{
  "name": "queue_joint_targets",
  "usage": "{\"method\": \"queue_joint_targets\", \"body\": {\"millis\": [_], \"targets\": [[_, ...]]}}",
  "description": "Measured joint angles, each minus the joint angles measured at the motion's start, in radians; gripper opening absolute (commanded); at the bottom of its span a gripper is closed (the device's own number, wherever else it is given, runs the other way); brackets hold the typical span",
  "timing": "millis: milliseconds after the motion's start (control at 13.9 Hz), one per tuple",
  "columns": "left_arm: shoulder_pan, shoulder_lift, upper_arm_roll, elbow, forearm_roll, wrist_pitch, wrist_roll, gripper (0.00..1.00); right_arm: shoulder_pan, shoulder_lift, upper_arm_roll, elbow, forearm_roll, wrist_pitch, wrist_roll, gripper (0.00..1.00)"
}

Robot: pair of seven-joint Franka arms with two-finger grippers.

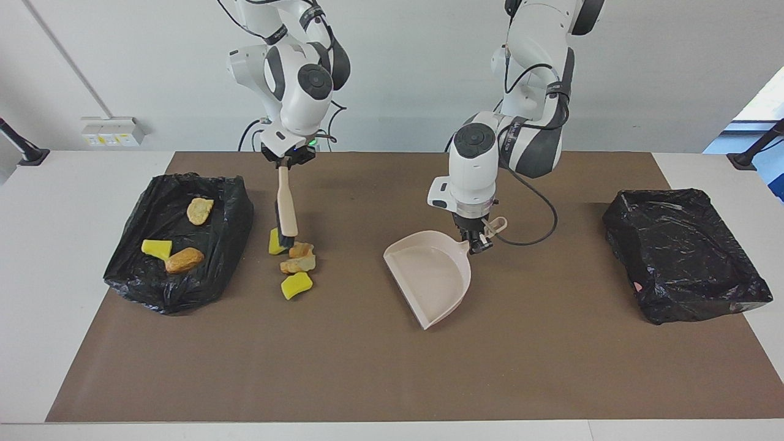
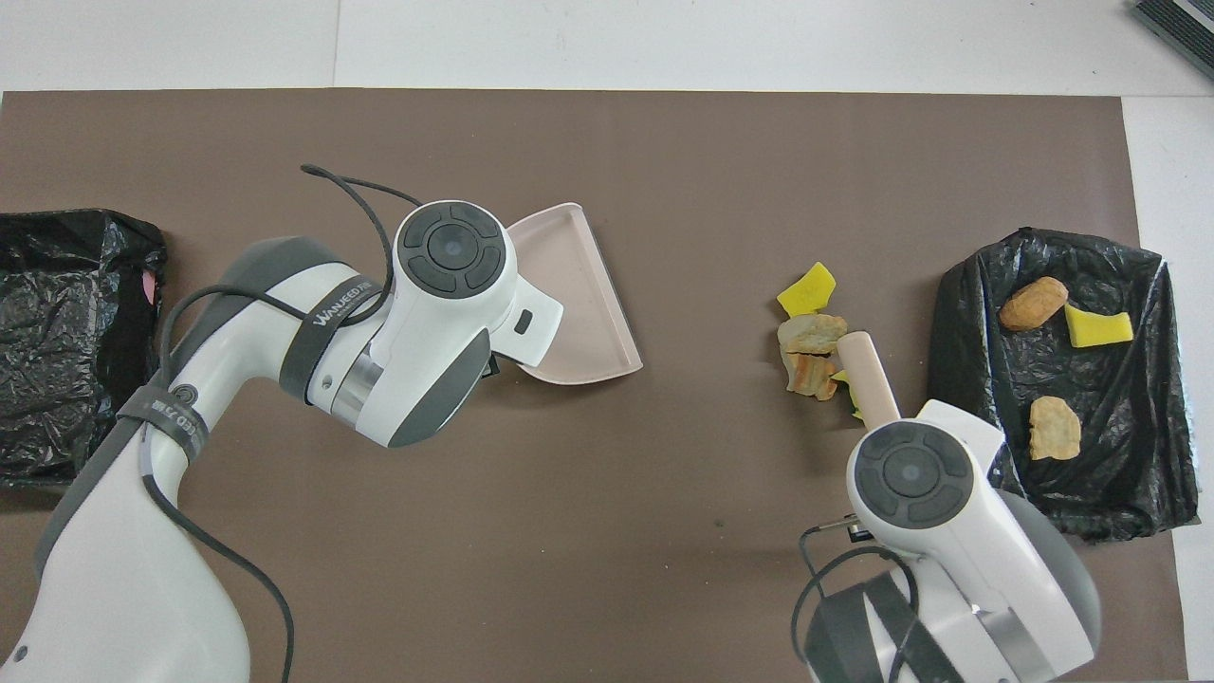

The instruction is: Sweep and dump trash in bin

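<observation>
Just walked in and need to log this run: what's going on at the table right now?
A sweep-up is being set up. The right gripper holds a beige-handled brush, bristles down at a small pile of trash beside a black-lined bin with three scraps already in it. The left gripper holds a beige dustpan by its handle at mid-table, mouth turned toward the pile but well apart from it. A second black-lined bin sits at the left arm's end.
</observation>
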State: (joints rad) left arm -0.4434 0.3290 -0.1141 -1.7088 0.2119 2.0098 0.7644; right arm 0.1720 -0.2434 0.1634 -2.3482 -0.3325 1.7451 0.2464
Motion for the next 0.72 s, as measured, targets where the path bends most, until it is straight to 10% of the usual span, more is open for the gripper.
{"method": "queue_joint_targets", "body": {"millis": [718], "targets": [[-0.053,0.02,-0.005,-0.042,0.014,0.011,0.088,0.0,-0.118,0.138,0.016,-0.006,0.085,0.116,-0.114,0.0]]}}
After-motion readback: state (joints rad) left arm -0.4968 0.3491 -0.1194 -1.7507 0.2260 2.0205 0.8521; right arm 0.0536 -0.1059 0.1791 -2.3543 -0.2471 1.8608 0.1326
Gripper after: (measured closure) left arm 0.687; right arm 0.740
